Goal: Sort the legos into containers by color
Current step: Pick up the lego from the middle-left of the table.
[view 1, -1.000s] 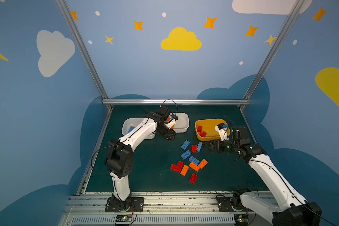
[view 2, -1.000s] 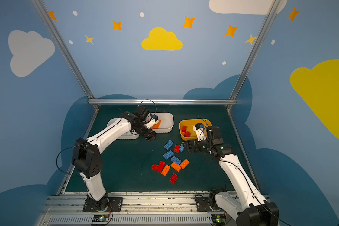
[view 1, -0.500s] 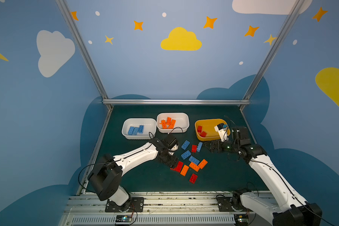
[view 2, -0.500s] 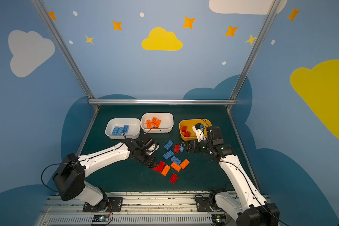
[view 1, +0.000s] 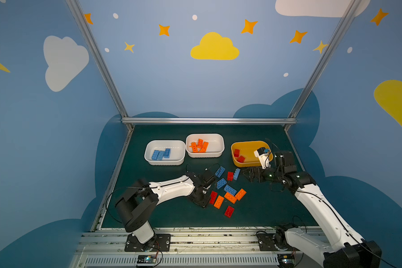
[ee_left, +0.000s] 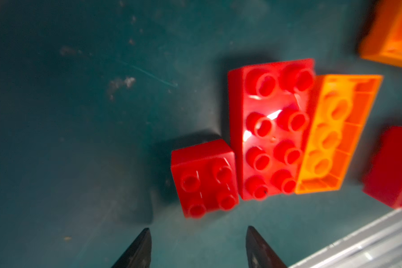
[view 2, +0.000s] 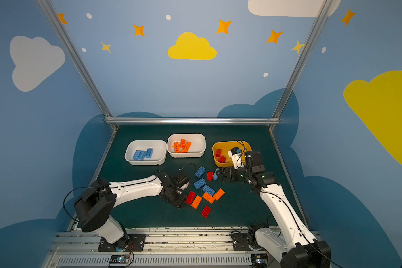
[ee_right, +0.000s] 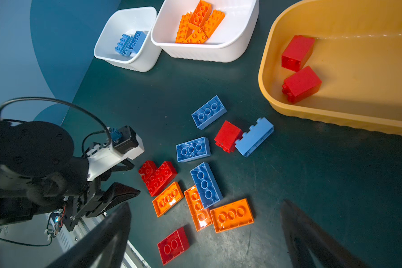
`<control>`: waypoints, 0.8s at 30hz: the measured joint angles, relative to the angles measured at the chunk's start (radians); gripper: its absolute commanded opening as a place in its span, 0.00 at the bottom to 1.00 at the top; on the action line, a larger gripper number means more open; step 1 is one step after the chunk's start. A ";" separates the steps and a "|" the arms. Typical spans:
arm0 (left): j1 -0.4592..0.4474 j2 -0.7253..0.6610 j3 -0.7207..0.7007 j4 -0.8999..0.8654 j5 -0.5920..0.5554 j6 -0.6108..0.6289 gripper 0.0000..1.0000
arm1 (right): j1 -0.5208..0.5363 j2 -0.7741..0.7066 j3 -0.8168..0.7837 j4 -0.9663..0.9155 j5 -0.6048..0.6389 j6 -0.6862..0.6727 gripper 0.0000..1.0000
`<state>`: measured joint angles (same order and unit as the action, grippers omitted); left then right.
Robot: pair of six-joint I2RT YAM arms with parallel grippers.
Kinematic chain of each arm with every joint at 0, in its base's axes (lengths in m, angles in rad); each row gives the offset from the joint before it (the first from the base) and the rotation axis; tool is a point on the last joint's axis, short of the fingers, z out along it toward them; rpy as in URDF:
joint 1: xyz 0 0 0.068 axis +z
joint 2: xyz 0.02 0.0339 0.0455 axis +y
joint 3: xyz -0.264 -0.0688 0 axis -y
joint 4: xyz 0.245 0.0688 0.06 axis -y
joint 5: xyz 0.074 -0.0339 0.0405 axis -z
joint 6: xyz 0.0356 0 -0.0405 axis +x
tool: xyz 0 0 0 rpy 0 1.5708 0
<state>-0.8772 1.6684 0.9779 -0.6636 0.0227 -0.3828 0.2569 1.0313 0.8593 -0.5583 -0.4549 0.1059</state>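
Aim counts: left gripper (ee_left: 197,232), partly open and empty, hovers just short of the small red brick (ee_left: 204,178), lying on the table (ee_left: 79,116) against a long red brick (ee_left: 272,127); straddle only the small one.

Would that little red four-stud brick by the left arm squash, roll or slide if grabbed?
Probably stiff: the small red brick looks like hard glossy plastic. It sits flat on the mat, studs up, so rolling seems unlikely. Pushed, it would likely nudge the long red brick touching it.
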 measured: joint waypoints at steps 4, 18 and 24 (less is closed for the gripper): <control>0.000 0.023 0.003 0.018 -0.010 -0.006 0.65 | 0.000 -0.006 -0.001 0.000 0.001 0.000 0.98; 0.000 0.066 0.046 0.037 -0.100 -0.060 0.67 | 0.000 -0.011 -0.001 0.000 0.001 0.002 0.98; 0.002 0.093 0.076 0.039 -0.147 -0.059 0.67 | 0.000 -0.011 -0.001 0.000 0.001 0.002 0.98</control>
<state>-0.8749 1.7618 1.0538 -0.6243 -0.1242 -0.4416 0.2569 1.0203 0.8581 -0.5583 -0.4538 0.1078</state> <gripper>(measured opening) 0.670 0.984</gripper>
